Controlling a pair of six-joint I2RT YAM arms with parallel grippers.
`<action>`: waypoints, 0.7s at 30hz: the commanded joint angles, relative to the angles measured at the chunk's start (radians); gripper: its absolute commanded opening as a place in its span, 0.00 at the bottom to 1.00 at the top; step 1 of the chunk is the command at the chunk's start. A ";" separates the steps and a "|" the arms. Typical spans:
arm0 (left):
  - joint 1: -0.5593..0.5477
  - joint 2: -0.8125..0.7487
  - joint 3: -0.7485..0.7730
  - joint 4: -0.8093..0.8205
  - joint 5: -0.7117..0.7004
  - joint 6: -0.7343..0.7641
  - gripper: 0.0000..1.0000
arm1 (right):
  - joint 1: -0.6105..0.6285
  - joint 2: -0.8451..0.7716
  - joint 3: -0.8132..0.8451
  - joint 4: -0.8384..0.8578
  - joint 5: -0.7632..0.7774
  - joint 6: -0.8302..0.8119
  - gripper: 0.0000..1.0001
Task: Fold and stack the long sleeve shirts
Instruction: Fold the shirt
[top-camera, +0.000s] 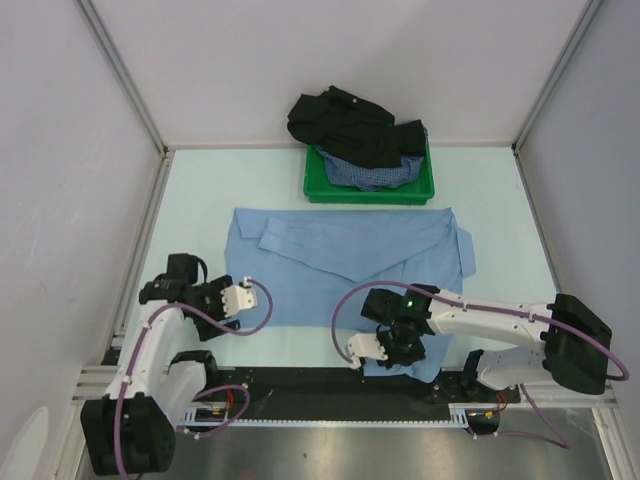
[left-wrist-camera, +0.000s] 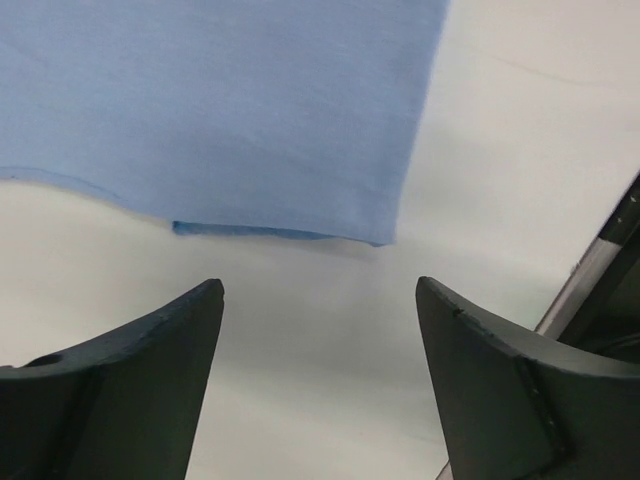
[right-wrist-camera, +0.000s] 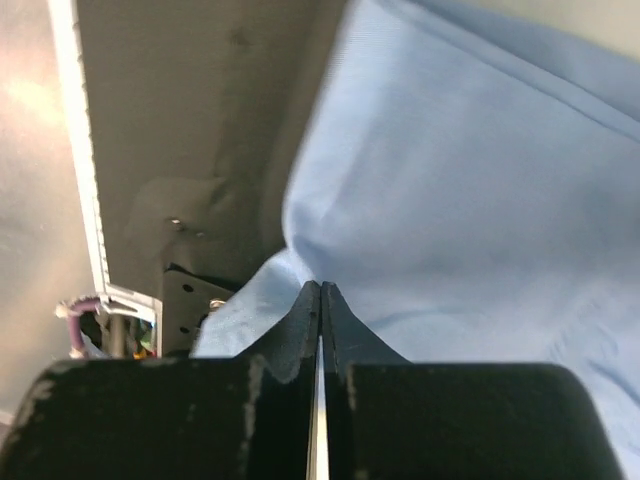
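the right fingers (right-wrist-camera: 300, 335) are seen pressed together, dark and matte, with the edge of the light blue shirt (right-wrist-camera: 480, 200) puckered and clamped at their tips. the pinched bit itself is hidden between them. the left fingers (left-wrist-camera: 130, 390) are held wide apart over bare tabletop (left-wrist-camera: 300, 330) with nothing between them. a square corner of the shirt's hem lies just beyond them, and a lower layer shows there as a darker strip; the rest is cut off by the frame. from above, the shirt is seen spread flat in the middle of the pale tabletop, smooth and finely woven, with a sleeve folded across it. its near edge is partly covered by the right arm. at the far edge a green plastic tray (top-camera: 320, 188) is seen, its back rim hidden by a crumpled black shirt (top-camera: 340, 120). a dark-blue checked shirt (top-camera: 370, 173) is largely buried beneath, with only a bunched part showing.
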 joint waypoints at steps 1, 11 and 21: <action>-0.092 -0.068 -0.038 -0.060 -0.024 0.144 0.81 | -0.122 -0.042 0.095 -0.009 -0.038 0.016 0.00; -0.387 -0.010 -0.124 0.168 -0.143 -0.044 0.68 | -0.273 -0.095 0.161 -0.068 -0.035 -0.022 0.00; -0.406 -0.026 -0.098 0.195 -0.170 -0.088 0.04 | -0.396 -0.154 0.221 -0.139 -0.027 -0.079 0.00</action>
